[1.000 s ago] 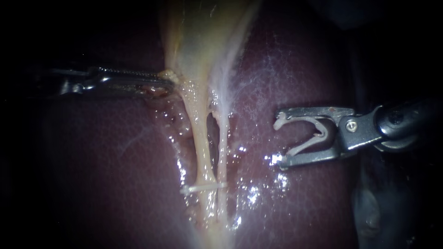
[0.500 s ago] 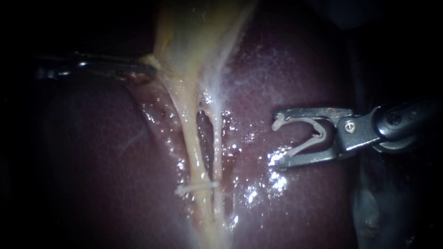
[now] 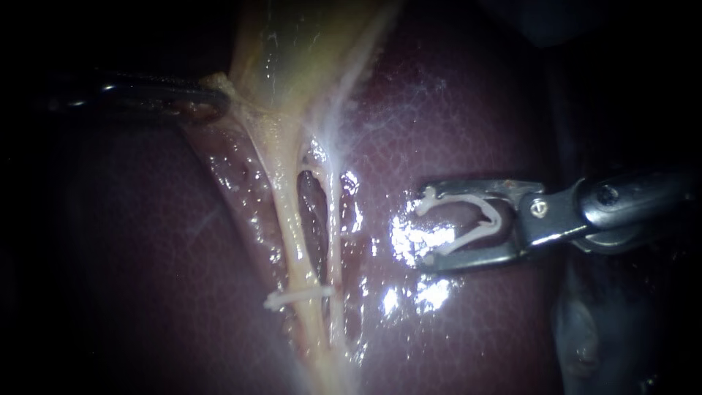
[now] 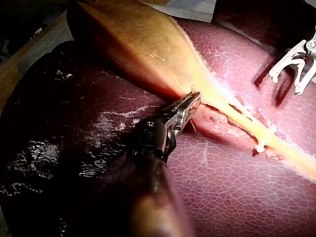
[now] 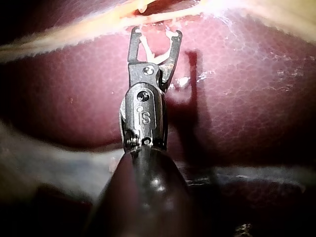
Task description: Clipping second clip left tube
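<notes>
Since a second ago: my left instrument (image 3: 212,99), jaws clamped on the narrow end of the gallbladder (image 3: 292,51), has drawn it left and farther away. The left tube (image 3: 289,219) and the placed clip (image 3: 296,295) across it have shifted left over the liver (image 3: 453,110). My right instrument (image 3: 425,227) has also come left (slightly), its jaws spread but gripping the loaded clip (image 3: 494,218) from both sides. The left tube lies left of those jaw tips — apart from them, with the thinner right tube (image 3: 335,219) between.
</notes>
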You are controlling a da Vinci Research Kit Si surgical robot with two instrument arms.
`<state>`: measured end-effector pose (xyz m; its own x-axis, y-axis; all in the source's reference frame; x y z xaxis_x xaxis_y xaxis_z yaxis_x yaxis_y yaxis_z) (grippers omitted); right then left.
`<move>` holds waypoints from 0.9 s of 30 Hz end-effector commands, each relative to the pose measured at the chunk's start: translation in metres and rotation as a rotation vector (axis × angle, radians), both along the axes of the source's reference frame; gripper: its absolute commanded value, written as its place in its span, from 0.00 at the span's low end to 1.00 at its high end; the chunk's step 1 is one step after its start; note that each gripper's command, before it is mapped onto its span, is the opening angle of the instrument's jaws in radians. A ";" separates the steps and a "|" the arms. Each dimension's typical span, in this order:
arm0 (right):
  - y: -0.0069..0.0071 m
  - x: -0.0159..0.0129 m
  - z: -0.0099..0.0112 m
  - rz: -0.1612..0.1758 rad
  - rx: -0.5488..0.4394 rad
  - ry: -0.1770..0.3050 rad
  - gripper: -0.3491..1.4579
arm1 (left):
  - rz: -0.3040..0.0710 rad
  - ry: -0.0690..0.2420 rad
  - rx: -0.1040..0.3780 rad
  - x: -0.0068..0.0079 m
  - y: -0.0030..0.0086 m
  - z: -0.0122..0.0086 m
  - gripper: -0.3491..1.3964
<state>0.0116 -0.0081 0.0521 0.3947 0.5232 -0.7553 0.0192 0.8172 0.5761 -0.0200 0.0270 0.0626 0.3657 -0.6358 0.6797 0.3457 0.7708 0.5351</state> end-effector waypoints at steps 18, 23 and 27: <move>-0.0028 0.0060 0.0031 0.038 0.250 0.021 0.46 | -0.002 0.002 -0.002 -0.0003 -0.0003 0.0002 0.00; -0.0033 0.0069 0.0043 0.039 0.287 0.025 0.46 | -0.002 0.003 -0.003 -0.0004 -0.0004 0.0002 0.00; -0.0035 0.0073 0.0057 0.037 0.320 0.030 0.46 | -0.002 0.003 -0.003 -0.0004 -0.0004 0.0002 0.00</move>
